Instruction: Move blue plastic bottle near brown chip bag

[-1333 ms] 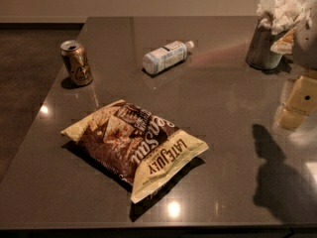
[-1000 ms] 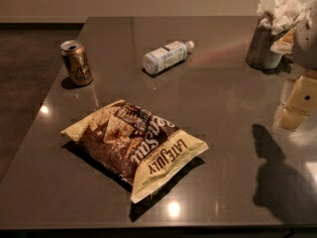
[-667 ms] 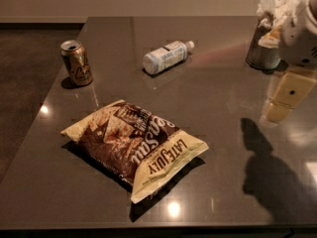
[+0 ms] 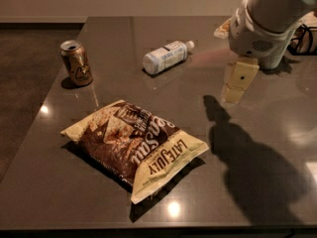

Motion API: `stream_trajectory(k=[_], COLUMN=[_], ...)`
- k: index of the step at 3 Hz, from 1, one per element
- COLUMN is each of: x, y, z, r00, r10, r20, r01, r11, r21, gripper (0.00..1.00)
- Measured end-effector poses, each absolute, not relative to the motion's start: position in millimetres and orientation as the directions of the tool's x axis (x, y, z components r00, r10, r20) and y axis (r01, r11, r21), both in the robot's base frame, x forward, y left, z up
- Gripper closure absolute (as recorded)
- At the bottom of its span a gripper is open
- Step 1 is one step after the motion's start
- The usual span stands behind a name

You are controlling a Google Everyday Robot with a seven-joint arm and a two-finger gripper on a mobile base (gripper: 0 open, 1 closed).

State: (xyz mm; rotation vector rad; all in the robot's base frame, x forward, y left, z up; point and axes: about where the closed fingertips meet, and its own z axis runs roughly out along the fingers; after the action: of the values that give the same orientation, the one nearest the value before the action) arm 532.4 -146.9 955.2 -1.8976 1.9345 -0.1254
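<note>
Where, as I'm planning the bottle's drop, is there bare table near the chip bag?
Bare table lies right of the chip bag, below the gripper hanging at right, and between bag and bottle. The can narrows the left; the bag's front is near the table edge.

**Arm** [image 4: 277, 4]: a thick, rounded segment with a smooth white shell is seen at the upper right corner.

**Wrist housing** [image 4: 260, 38]: white and bulbous, with a moulded seam noted around its edge. A patch of small vent perforations is recorded on its lower face.

**Hand** [image 4: 233, 94]: located directly below the housing, above the right side of the tabletop [image 4: 277, 98]. It is cream-yellow, flat-sided and tapering — one small dark round mark is noted near its upper end.
</note>
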Motion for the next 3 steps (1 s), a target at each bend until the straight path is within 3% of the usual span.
stream_trajectory(k=[3], x=[662], y=[-79], z=[916], r00=[0.274], r10=[-0.940], r20=[-0.206], r01=[-0.911], r11=[-0.185], r21=[-0.369], gripper=[0.00])
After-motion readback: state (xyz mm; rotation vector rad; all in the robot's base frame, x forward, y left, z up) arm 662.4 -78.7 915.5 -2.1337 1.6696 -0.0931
